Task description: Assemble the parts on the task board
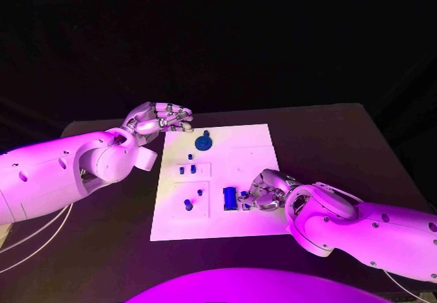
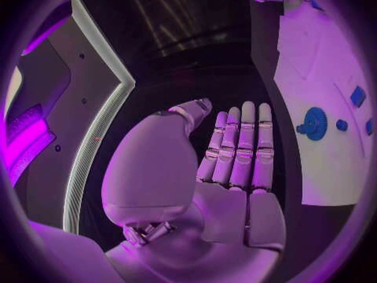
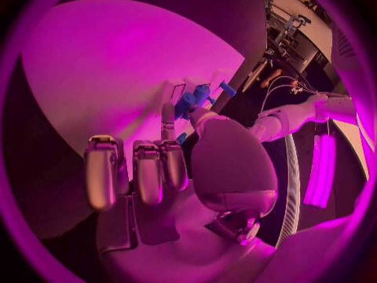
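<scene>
The white task board (image 1: 245, 148) lies mid-table with blue parts on it: a round gear (image 1: 203, 141) near its far edge, small pegs (image 1: 189, 204) on its left half and an upright block (image 1: 230, 197) near the front. My right hand (image 1: 264, 192) hovers over the board's front right beside that block. In the right wrist view its thumb and one outstretched finger are apart above a small blue part (image 3: 182, 138), with the block (image 3: 193, 99) just beyond and the other fingers curled in. My left hand (image 1: 160, 118) hovers at the board's far left corner; its fingers (image 2: 239, 148) lie straight and hold nothing.
The black table (image 1: 328, 139) runs round the board on all sides. In the left wrist view the gear (image 2: 316, 122) and the board (image 2: 318, 176) lie off to the side of the left hand. White cables (image 1: 36, 233) hang at the table's left edge.
</scene>
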### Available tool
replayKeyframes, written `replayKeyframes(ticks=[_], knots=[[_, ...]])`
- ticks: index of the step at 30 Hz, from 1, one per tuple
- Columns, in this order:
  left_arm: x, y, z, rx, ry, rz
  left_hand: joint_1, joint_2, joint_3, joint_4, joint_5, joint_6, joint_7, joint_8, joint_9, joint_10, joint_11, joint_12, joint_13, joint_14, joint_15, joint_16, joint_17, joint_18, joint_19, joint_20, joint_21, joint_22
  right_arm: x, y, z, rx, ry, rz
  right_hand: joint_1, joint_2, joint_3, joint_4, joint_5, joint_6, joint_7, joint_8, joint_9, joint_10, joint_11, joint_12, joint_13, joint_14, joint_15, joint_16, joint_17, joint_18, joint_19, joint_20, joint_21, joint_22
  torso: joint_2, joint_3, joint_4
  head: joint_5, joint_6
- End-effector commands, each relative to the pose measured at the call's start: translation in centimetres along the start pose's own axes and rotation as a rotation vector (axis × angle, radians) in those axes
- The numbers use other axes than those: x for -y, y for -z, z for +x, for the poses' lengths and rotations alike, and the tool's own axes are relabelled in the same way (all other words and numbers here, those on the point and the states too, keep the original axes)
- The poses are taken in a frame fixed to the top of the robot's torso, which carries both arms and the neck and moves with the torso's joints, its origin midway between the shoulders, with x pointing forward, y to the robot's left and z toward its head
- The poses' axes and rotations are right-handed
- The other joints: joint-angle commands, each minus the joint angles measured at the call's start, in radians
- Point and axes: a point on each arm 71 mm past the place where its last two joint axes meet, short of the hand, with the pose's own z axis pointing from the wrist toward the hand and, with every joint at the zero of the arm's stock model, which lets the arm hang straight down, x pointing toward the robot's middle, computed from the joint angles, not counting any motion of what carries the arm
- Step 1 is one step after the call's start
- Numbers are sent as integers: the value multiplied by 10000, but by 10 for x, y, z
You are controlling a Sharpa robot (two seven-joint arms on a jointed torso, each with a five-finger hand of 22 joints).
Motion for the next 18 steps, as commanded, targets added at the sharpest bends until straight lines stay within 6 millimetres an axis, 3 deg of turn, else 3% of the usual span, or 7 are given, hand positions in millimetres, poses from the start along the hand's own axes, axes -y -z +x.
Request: replayKeyframes(ticks=[1, 18], knots=[[0, 0, 1, -113, 63, 45, 41, 77, 3, 24, -8, -47, 18, -42, 15, -85, 16, 68, 12, -57, -8, -56, 8, 124, 77, 7, -48, -8, -1, 0, 0, -18, 412, -212, -177, 2, -77, 10, 6, -31, 8, 32, 21, 765, -62, -35, 2242, 1043, -65, 33, 2630, -145, 704, -58, -64, 2320, 1, -1, 6, -10, -9], [0, 0, 1, -119, 60, 42, 41, 77, 3, 24, -8, -47, 18, -42, 15, -85, 16, 68, 12, -57, -8, -56, 8, 124, 77, 7, -48, -8, 2, -1, 1, -221, 638, -124, -240, -6, -112, -12, 8, -57, 6, 41, 30, 754, -60, -67, 2228, 1043, -63, 33, 2630, -135, 690, -57, -120, 2307, -4, -2, -2, -24, -12]])
